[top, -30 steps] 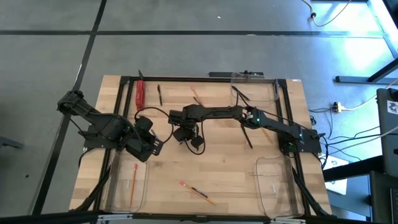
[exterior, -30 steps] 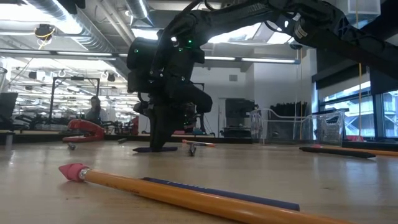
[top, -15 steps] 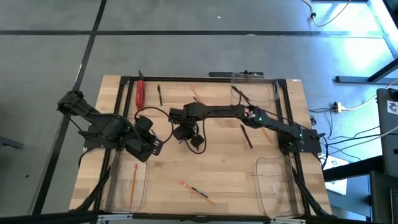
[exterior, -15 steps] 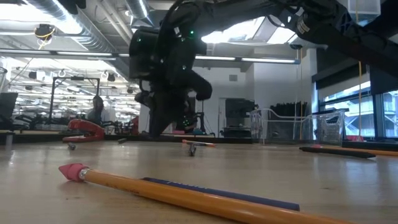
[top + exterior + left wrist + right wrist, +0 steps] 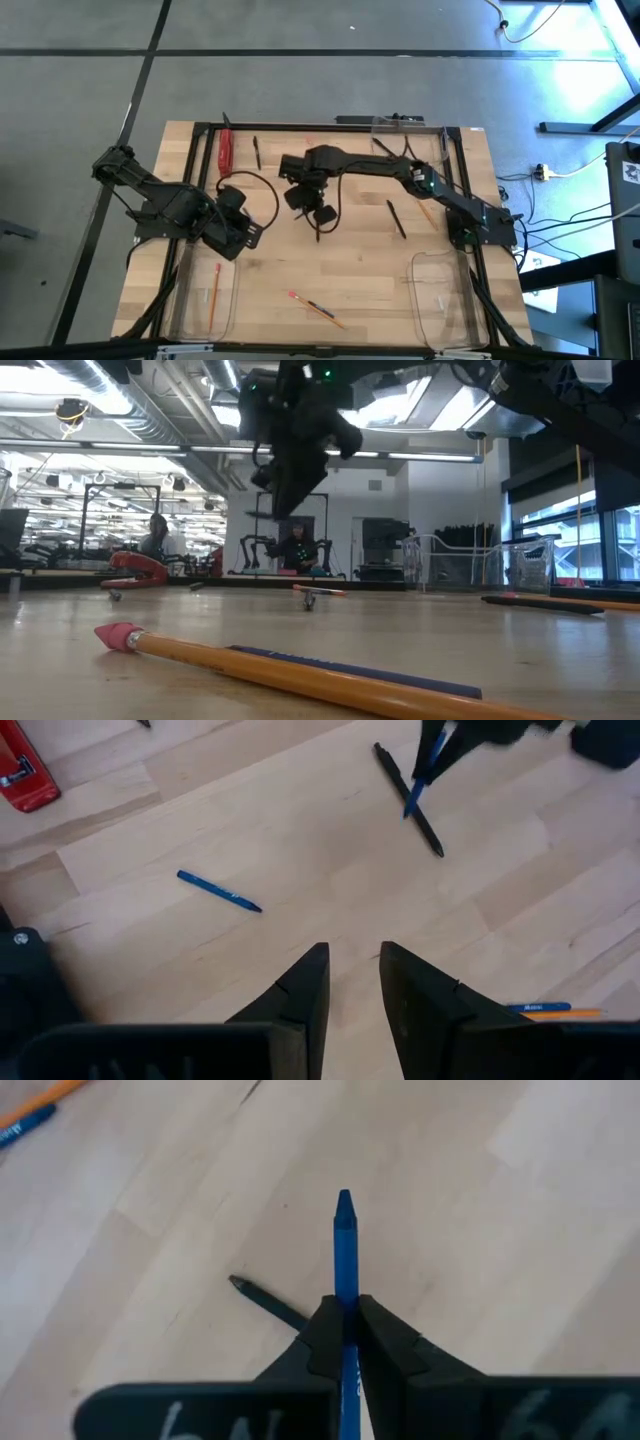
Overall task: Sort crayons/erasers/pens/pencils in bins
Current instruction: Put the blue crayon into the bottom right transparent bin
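Observation:
My right gripper point(image 5: 345, 1315) is shut on a blue crayon point(image 5: 345, 1245) and hangs well above the table's middle point(image 5: 318, 222); it shows high in the low view point(image 5: 285, 500) and far off in the left wrist view point(image 5: 440, 740). My left gripper point(image 5: 355, 980) is open and empty at the table's left point(image 5: 245, 235). A second blue crayon point(image 5: 218, 890) lies flat on the wood. A black pen point(image 5: 397, 218) lies right of centre. A pencil point(image 5: 318, 310) lies beside another crayon near the front edge. My right gripper pinches the crayon's shaft point(image 5: 346, 1302) between its two fingers, the crayon lying across the fingers. The pointed tip point(image 5: 345, 1200) sticks out sideways from the fingertips. The fingers slant downward from above. The crayon is lifted clear of the table.
A clear bin point(image 5: 205, 295) at the near left holds a pencil. Another bin point(image 5: 445, 300) stands at the near right and a third point(image 5: 410, 140) at the far right. A red object point(image 5: 226, 150) and a pen point(image 5: 256, 150) lie at the far left.
My right gripper has risen from the table with the crayon and drifted toward the far edge. The crayon, which lay on the wood under the fingers, now hangs clear of it.

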{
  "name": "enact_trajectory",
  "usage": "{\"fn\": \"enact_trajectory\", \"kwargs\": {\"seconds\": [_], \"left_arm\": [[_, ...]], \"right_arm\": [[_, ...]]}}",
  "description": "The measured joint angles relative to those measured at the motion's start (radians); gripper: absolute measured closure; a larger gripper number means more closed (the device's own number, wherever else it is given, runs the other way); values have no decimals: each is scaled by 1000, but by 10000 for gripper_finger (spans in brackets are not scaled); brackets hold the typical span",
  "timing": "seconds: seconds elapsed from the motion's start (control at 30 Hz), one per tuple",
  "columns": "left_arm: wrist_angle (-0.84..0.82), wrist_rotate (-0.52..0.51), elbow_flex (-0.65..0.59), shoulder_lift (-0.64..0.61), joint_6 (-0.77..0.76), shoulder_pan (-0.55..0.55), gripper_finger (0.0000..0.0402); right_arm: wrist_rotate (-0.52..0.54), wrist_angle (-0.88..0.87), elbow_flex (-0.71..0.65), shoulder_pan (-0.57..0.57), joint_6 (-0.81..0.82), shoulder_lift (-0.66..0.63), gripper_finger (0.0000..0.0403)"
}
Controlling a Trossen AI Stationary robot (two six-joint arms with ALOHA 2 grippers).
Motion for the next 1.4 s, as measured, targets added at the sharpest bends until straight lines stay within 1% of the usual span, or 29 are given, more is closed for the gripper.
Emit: {"fn": "enact_trajectory", "kwargs": {"seconds": [0.2, 0.33, 0.4, 0.5, 0.57, 0.73, 1.03, 1.13, 1.4], "left_arm": [[2, -11, 0, 0, 36, 0, 317], [1, -51, 0, 0, 65, 0, 317], [0, -72, 0, 0, 77, 0, 317], [-1, -90, 0, 0, 79, 0, 317], [0, -102, 0, 0, 94, 1, 317], [0, -106, 0, 0, 141, 1, 317], [3, -130, 0, 0, 200, 1, 317], [6, -131, 0, 0, 207, 1, 317], [7, -140, 0, 0, 209, 1, 317]], "right_arm": [[4, -49, 0, -8, 28, -39, 382], [5, -97, 0, -9, 28, -53, 382], [27, -128, 0, -8, 28, -60, 382], [89, -160, 0, -9, 29, -72, 382], [106, -177, 0, -9, 38, -81, 382], [104, -252, 1, -9, 66, -106, 382], [104, -305, 1, 1, 119, -162, 382], [108, -306, 1, 8, 158, -188, 382], [101, -305, 1, 61, 168, -271, 382]]}}
